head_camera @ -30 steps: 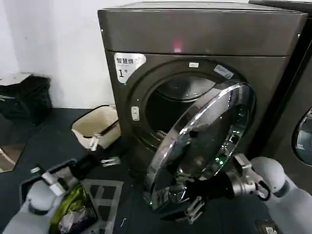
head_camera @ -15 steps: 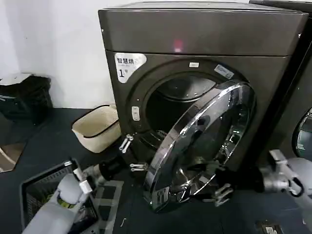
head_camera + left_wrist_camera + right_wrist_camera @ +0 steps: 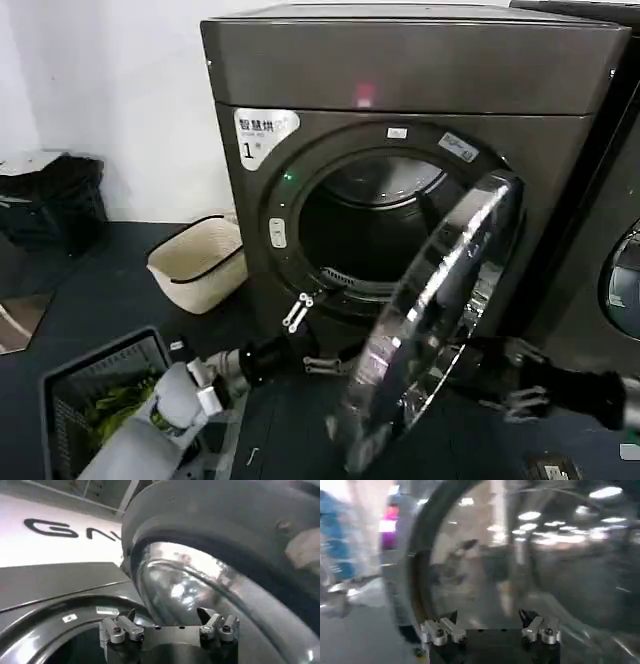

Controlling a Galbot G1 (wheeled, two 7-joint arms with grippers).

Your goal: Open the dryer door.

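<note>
Looking at the dryer (image 3: 420,90), big and dark, filling the middle and top of the head view. Finding its round door (image 3: 440,300) hanging open at the centre right of the frame, hinged on the right side and turned almost edge-on. Seeing its long shiny rim running from the upper right down to the lower middle, with the free edge low and the dark hole of the drum showing to its left.

Spotting the left gripper (image 3: 308,340) at the lower middle, just left of the door, sitting between the door's inner side and the front of the dryer. Noticing its fingers spread apart and holding nothing; seeing the same from the left wrist, where the gripper (image 3: 169,624) is pointing at the bulging inner glass of the door (image 3: 200,575), very near.

Spotting the right gripper (image 3: 512,378) at the lower right, on the other side of the door, facing the outer glass. Seeing it from the right wrist (image 3: 490,626) too, also spread and empty, with the door (image 3: 520,555) just ahead.

Guessing the next push wants the left gripper, being on the inner side: pushing from there toward the right of the frame, opening the door wider. Maybe needing the right gripper out of the door's way first.
</note>
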